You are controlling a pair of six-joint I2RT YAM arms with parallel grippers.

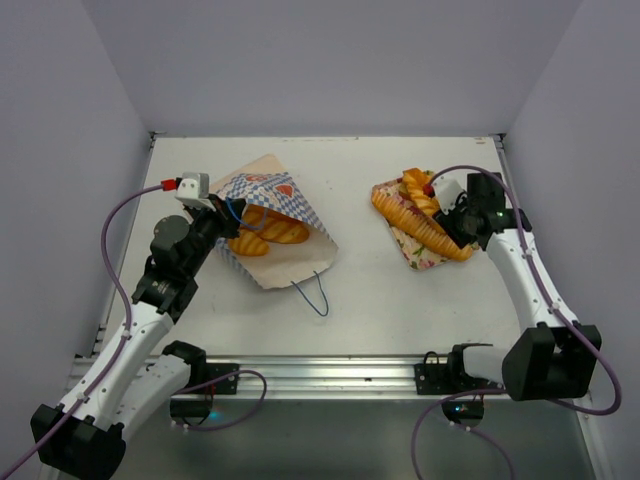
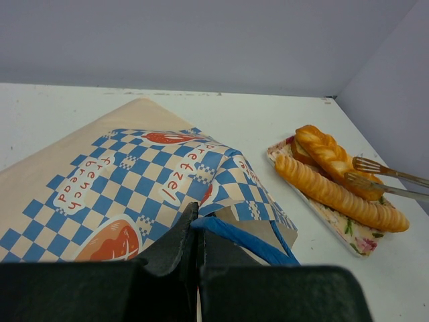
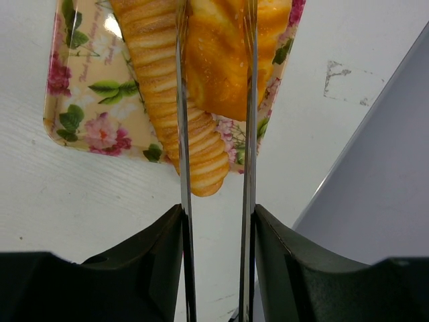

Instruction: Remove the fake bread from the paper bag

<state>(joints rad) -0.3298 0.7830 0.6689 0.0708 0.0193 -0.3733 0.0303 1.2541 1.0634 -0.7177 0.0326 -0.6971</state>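
Left gripper (image 2: 196, 235): clenched on the bag's blue handle (image 2: 234, 236).
Right gripper (image 3: 216, 213): tongs (image 3: 182, 134) straddle a loaf (image 3: 221, 67); cannot tell if clamped.
Bread (image 1: 266, 232): some inside bag (image 1: 262, 188), frame left; more on tray (image 1: 420, 258), right.
Table (image 1: 400, 310): white; grey walls (image 1: 300, 60).

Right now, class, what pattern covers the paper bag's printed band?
Blue-and-white checks on the paper bag, clearest in the left wrist view.

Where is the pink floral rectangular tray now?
In the top view the tray sits on the right side of the white table, by the right gripper, carrying a long ridged golden loaf and a braided loaf.
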